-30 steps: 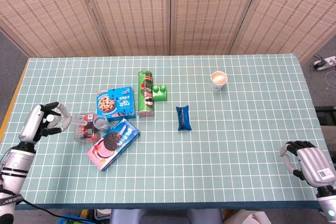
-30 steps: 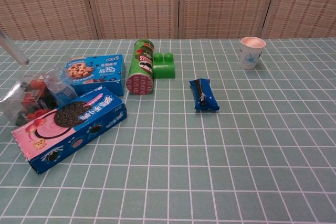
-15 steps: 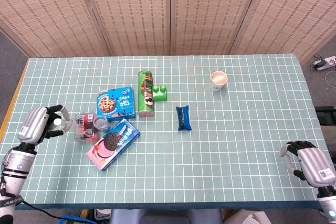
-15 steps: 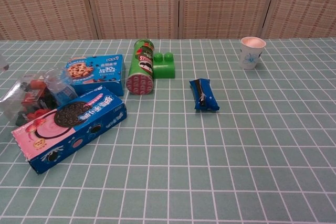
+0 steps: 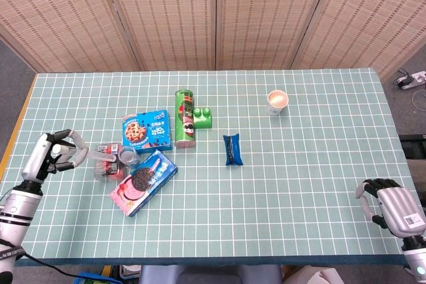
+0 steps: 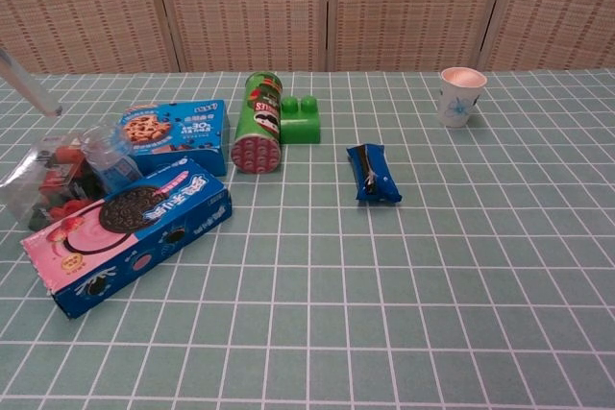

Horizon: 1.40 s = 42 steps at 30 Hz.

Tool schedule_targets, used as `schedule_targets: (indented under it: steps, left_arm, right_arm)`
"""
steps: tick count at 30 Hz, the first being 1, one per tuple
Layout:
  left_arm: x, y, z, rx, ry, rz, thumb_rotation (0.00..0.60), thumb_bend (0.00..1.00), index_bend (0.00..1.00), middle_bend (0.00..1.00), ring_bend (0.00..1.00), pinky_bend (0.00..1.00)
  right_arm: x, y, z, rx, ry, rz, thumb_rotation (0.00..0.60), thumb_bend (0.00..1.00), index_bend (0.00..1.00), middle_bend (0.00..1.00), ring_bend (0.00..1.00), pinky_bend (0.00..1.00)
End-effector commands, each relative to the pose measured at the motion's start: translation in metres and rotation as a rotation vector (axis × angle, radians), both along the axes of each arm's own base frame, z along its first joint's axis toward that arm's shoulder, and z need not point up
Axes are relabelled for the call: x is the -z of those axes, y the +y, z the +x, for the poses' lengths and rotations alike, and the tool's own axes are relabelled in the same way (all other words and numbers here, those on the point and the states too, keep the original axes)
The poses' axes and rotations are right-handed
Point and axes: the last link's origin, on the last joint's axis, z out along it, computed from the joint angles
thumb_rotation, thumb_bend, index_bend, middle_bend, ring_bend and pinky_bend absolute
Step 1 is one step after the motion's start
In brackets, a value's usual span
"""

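- Far left, the left hand (image 5: 54,152) is hovering just beside the clear snack bag (image 5: 110,160), fingers closed around a long clear tube; a small gap is showing between fingertips and bag.
- The bag is lying at the left end of the cluster, touching the pink cookie box (image 5: 143,181), with the blue cookie box (image 5: 147,130) just behind.
- My read: the grasp is already made; the left hand is holding the tube up above the table.
- Moving along, the green chip can (image 5: 184,118) is lying on its side against the green brick (image 5: 203,118); the dark blue wrapper (image 5: 232,149) is lying apart, the paper cup (image 5: 277,102) standing well beyond.
- Far right, the right hand (image 5: 391,205) is hovering above the table's near corner, fingers loosely curled in, nothing in them.
- Underneath, the teal grid tablecloth (image 5: 306,164) is covering the table; woven folding screens (image 5: 213,14) are closing off the back.
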Motion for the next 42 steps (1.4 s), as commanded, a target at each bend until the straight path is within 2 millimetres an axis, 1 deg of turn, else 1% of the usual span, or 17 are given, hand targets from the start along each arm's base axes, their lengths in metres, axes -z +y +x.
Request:
schedule_targets:
  steps: [1,6,8,12,17,21,26,33,42]
  left_arm:
    - [0.012,0.004,-0.009,-0.029,0.484,0.177,0.6,0.44,0.76,1.0,1.0,1.0]
    - [0.014,0.005,-0.009,-0.042,0.544,0.219,0.6,0.44,0.76,1.0,1.0,1.0]
    - [0.014,0.005,-0.007,-0.047,0.533,0.22,0.6,0.44,0.76,1.0,1.0,1.0]
    - [0.013,0.004,-0.002,-0.057,0.417,0.176,0.6,0.44,0.76,1.0,1.0,1.0]
    - [0.007,0.003,0.008,-0.06,0.2,0.135,0.6,0.44,0.76,1.0,1.0,1.0]
    - [0.005,0.004,0.017,-0.047,0.102,0.112,0.6,0.44,0.76,1.0,1.0,1.0]
    - [0.009,0.004,0.028,-0.014,0.147,0.099,0.6,0.44,0.76,1.0,1.0,1.0]
    - [0.026,0.007,0.046,0.025,0.223,0.059,0.6,0.44,0.76,1.0,1.0,1.0]
    - [0.045,0.015,0.057,0.02,0.322,0.03,0.6,0.44,0.76,1.0,1.0,1.0]
  right_arm:
    - [0.0,0.0,0.0,0.0,0.0,0.0,0.6,0.37,0.52,0.46,0.37,0.36]
    - [-0.001,0.0,0.0,0.001,-0.003,-0.005,0.6,0.37,0.52,0.46,0.37,0.36]
    - [-0.002,0.0,0.0,0.001,-0.003,-0.004,0.6,0.37,0.52,0.46,0.37,0.36]
    - [-0.001,0.0,0.0,0.001,-0.002,-0.001,0.6,0.37,0.52,0.46,0.37,0.36]
    - [0.0,-0.001,0.0,0.002,0.001,0.002,0.6,0.37,0.52,0.46,0.37,0.36]
    - [0.001,-0.001,0.0,0.001,0.002,0.003,0.6,0.37,0.52,0.46,0.37,0.36]
    - [0.001,-0.001,0.0,0.003,0.003,0.005,0.6,0.37,0.52,0.46,0.37,0.36]
    - [0.001,-0.001,-0.001,0.003,0.004,0.007,0.6,0.37,0.52,0.46,0.37,0.36]
    - [-0.002,-0.001,-0.001,0.001,-0.007,0.001,0.6,0.37,0.52,0.46,0.37,0.36]
